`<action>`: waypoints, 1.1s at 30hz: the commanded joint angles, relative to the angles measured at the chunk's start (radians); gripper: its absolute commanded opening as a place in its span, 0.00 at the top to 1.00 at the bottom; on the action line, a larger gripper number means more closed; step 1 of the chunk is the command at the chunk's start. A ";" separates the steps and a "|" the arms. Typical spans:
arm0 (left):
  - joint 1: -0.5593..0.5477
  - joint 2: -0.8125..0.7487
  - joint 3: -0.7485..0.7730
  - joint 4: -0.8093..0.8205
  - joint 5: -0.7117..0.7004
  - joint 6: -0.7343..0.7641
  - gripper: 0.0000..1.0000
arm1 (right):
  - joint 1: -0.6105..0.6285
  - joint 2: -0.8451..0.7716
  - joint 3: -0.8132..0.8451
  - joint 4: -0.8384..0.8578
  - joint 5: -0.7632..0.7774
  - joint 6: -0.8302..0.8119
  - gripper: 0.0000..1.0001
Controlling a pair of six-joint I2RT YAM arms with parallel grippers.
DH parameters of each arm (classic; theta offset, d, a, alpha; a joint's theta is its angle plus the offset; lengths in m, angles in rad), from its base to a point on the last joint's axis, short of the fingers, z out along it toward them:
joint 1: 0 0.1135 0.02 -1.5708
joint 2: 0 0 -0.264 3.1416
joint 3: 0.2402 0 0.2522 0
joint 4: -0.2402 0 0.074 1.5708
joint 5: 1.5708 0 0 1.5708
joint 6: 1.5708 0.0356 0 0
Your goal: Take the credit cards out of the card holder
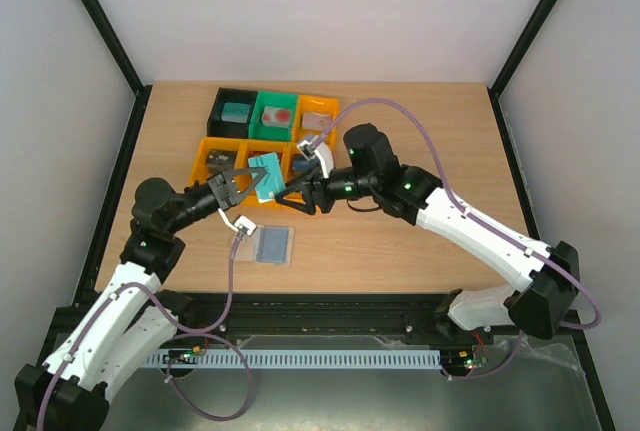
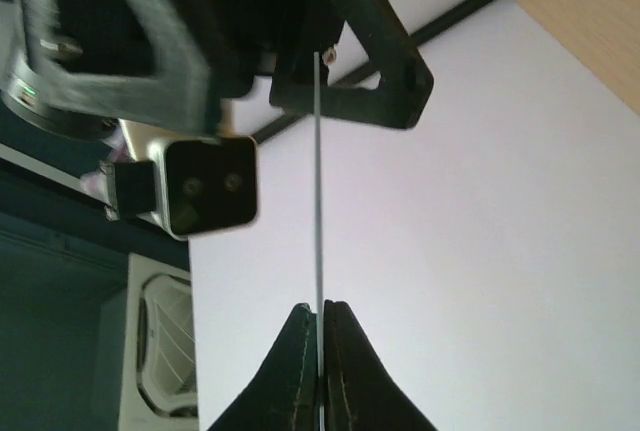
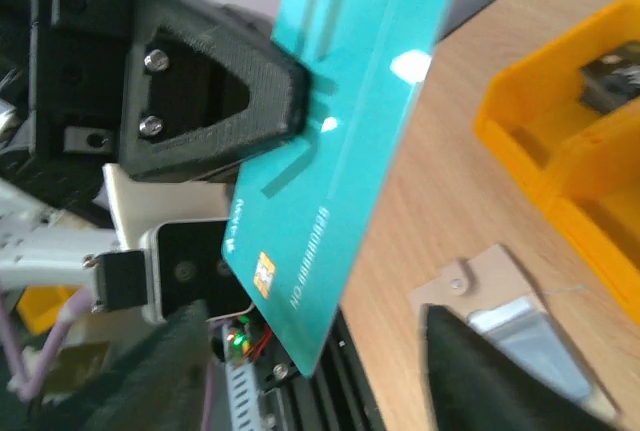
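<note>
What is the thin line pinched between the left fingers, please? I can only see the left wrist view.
Observer: It is a teal card seen edge-on. The right wrist view shows its flat face.
Operator: Does the right gripper hold it too?
Observer: No. The right gripper is open, with its fingers wide apart on either side of the card's lower corner. Only the left gripper clamps the card.
Operator: Where is the holder?
Observer: The holder lies open on the table, nearer the arm bases than the card, which is held in the air.
</note>
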 commanded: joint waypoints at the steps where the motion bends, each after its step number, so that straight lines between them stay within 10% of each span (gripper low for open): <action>1: -0.015 -0.044 0.028 -0.175 -0.226 0.200 0.98 | -0.023 -0.071 0.015 -0.037 0.242 -0.007 0.31; 3: -0.022 -0.043 0.081 -0.333 -0.417 0.136 0.98 | -0.057 -0.109 -0.016 -0.030 0.331 0.022 0.02; 10: -0.025 0.258 0.493 -0.921 -0.942 -0.414 0.98 | -0.150 -0.195 -0.083 -0.045 0.537 0.055 0.01; 33: 0.218 1.301 1.222 -0.755 -0.764 -0.635 0.98 | -0.265 -0.084 -0.061 -0.084 0.543 -0.078 0.01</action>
